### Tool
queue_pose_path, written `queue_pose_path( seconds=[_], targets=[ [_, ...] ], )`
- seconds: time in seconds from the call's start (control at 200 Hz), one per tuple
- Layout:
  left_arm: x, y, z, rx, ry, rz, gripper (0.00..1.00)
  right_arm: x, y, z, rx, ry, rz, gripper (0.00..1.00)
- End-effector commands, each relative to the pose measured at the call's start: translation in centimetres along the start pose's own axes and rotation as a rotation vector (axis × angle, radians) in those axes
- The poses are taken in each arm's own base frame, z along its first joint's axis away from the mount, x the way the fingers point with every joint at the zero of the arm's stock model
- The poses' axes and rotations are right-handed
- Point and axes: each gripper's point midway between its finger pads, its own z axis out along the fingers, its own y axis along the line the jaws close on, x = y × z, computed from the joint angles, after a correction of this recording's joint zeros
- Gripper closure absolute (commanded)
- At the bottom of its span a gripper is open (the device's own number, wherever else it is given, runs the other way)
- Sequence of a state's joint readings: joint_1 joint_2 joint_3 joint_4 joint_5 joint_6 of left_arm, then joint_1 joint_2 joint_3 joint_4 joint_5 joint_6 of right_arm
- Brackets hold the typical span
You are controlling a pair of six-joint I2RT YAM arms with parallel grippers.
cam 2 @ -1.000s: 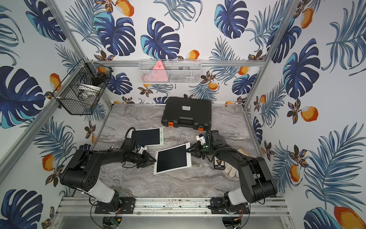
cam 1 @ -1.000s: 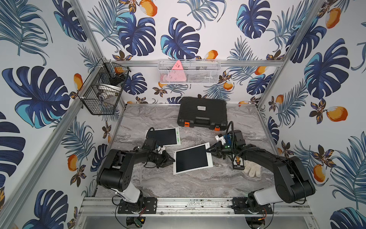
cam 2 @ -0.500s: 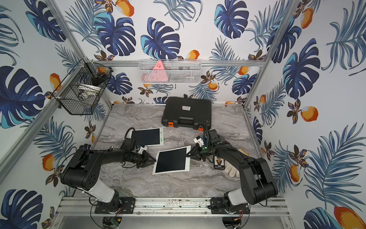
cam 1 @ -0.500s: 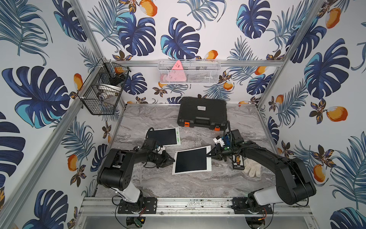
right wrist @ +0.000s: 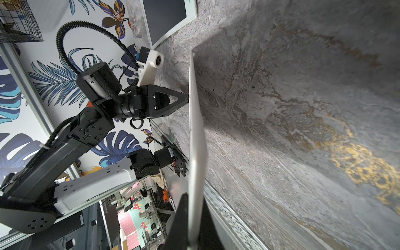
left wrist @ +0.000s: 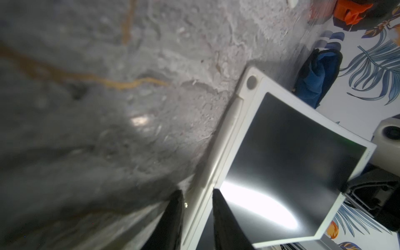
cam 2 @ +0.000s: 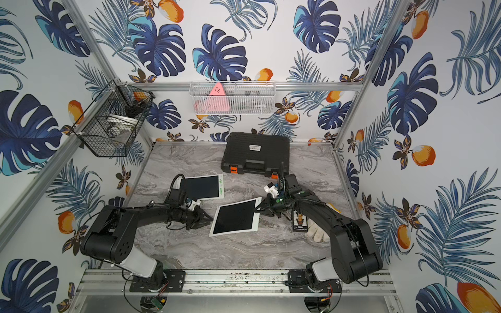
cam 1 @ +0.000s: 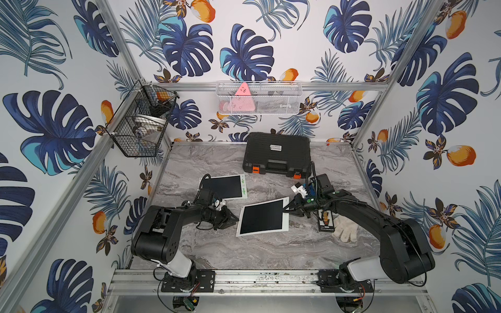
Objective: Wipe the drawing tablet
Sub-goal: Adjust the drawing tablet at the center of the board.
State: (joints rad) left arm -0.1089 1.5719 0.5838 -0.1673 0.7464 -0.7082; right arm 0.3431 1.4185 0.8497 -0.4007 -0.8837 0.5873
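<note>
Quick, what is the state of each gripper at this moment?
The left gripper: partly open at one edge of the white drawing tablet.
The right gripper: closed on its opposite edge.

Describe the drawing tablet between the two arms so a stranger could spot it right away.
Start at the black case by the back wall and come forward across the marble table. The drawing tablet is the plain white-framed one angled between the left gripper and right gripper; the other tablet, flat and farther back, has green drawings on its border.
</note>
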Motion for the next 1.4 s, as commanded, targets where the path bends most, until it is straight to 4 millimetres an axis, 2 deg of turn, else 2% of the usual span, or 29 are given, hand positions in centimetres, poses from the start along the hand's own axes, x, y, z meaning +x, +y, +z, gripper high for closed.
queue_pose_path(
  seconds=[0.0,0.08,0.22,0.235,0.29,0.395,0.52,0.626,0.736,0.741,0.851,0.961,1.106,1.206,1.376,1.396],
  targets=[
    [0.1,5.4,-1.9,-0.323,-0.085,-0.106,0.67,-0.5,1.0,-1.3,0.045,-0.047,-0.050,1.00],
    [-0.8,3.4,-3.1,-0.301,-0.119,-0.078,0.67,-1.4,1.9,-3.0,0.118,-0.118,-0.103,1.00],
    [-1.9,0.3,-5.0,-0.267,-0.169,-0.045,0.66,-3.4,3.2,-7.6,0.367,-0.316,-0.248,1.00],
    [-1.9,0.0,-5.2,-0.261,-0.173,-0.041,0.66,-3.8,4.3,-8.4,0.383,-0.353,-0.285,1.00],
    [-2.2,-1.2,-5.8,-0.239,-0.187,-0.034,0.66,-4.3,5.6,-10.3,0.485,-0.446,-0.377,1.00],
    [-2.4,-3.2,-6.7,-0.198,-0.207,-0.023,0.66,-3.8,8.2,-11.9,0.672,-0.597,-0.605,1.00],
    [-2.5,-5.1,-7.7,-0.169,-0.224,0.000,0.65,-2.9,9.9,-13.0,0.872,-0.729,-0.783,1.00],
    [-2.4,-6.0,-8.1,-0.165,-0.228,0.019,0.65,-1.8,11.2,-12.1,1.008,-0.791,-0.957,1.00],
    [-2.1,-6.3,-8.2,-0.170,-0.232,0.034,0.65,0.1,13.2,-9.8,1.087,-0.821,-1.185,1.00],
    [-2.1,-6.3,-8.3,-0.172,-0.232,0.033,0.65,0.3,12.6,-9.2,1.100,-0.801,-1.202,1.00],
    [-1.8,-6.0,-8.4,-0.184,-0.235,0.040,0.64,2.1,12.6,-6.1,1.216,-0.791,-1.410,1.00],
    [-1.4,-5.5,-8.4,-0.194,-0.232,0.038,0.64,3.2,10.7,-4.0,1.390,-0.747,-1.486,1.00],
    [-1.1,-4.8,-8.3,-0.208,-0.232,0.035,0.64,5.9,8.9,-0.4,1.404,-0.654,-1.602,1.00],
    [-1.1,-4.6,-8.2,-0.215,-0.231,0.034,0.63,7.2,6.2,1.7,1.443,-0.544,-1.634,1.00],
    [-1.2,-4.3,-8.0,-0.219,-0.228,0.032,0.63,7.9,0.9,3.6,1.627,-0.386,-1.575,1.00],
    [-1.1,-4.2,-7.9,-0.222,-0.224,0.030,0.63,8.0,1.2,4.0,1.628,-0.391,-1.561,1.00]
  ],
)
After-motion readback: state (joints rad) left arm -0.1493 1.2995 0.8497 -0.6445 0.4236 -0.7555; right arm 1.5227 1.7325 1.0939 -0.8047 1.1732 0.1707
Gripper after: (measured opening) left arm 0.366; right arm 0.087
